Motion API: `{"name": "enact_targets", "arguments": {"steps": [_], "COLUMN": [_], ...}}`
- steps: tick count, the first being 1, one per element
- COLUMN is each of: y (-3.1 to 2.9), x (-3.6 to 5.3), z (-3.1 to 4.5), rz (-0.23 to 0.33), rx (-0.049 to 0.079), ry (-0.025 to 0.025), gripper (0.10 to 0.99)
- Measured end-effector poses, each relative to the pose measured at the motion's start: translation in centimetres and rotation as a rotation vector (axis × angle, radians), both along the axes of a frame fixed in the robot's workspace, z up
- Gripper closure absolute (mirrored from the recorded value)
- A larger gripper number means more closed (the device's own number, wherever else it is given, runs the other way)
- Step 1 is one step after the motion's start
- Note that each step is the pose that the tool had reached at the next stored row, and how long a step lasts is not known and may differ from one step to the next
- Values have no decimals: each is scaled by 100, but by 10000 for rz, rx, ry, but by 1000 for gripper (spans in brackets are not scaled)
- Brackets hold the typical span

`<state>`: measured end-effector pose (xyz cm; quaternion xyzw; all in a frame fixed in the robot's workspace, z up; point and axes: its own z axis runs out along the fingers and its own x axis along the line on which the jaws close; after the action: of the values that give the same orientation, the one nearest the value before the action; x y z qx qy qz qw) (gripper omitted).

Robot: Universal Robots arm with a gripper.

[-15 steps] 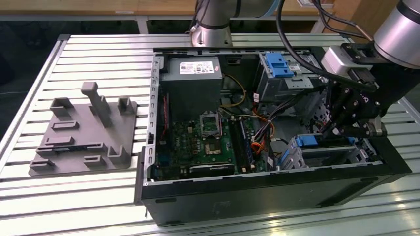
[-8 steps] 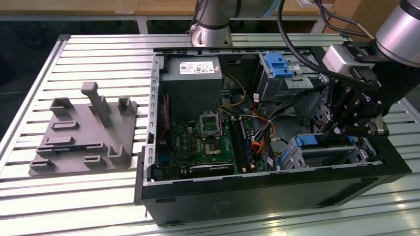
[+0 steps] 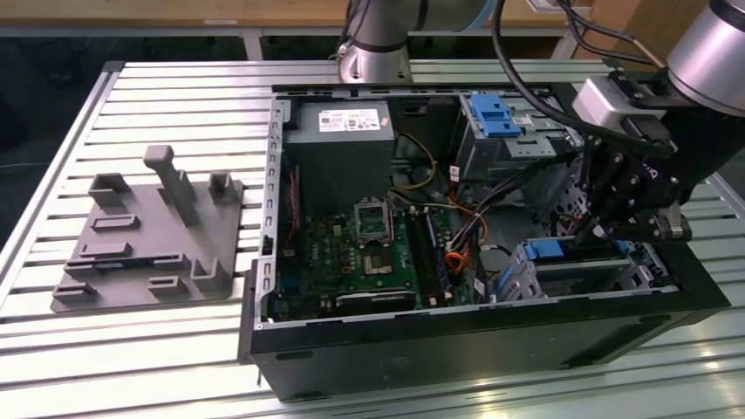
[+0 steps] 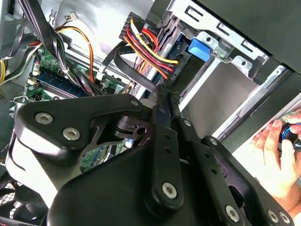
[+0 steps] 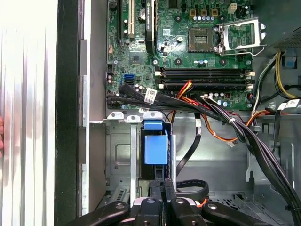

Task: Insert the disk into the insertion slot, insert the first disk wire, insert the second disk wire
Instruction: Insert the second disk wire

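Note:
Only the blue carrier bracket of the disk [image 3: 545, 250] shows, in the low perforated metal insertion slot [image 3: 634, 275] at the case's near corner on the exterior view's right. That blue bracket [image 5: 155, 149] stands between the slot's walls [image 5: 117, 150]. My gripper [image 3: 594, 234] hangs just over it. Its fingers [image 5: 162, 186] are pressed together at the disk's end. A flat black wire [image 4: 136, 70] loops down to the fingertips [image 4: 164, 94]. A connector with red, yellow and black wires [image 4: 176, 70] lies against the disk end beside the blue tab [image 4: 198, 48].
The open computer case holds a motherboard [image 3: 361, 253], a power supply [image 3: 344, 122] and a taller bay with a blue latch [image 3: 495, 113]. Loose cable bundles [image 5: 225, 117] cross above the slot. A grey fixture [image 3: 152, 227] lies on the slatted table. A person's hand [image 4: 275, 150] is outside the case.

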<state>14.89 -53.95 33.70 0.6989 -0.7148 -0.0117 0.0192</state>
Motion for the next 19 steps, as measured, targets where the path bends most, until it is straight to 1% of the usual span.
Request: {"name": "enact_targets", "arguments": {"steps": [14,19], "y": [18,19], "x": [-1,0], "z": [-5,-20], "rz": [-1,0], "rx": [-4,-1], "ry": [0,0], "gripper": [941,941]}}
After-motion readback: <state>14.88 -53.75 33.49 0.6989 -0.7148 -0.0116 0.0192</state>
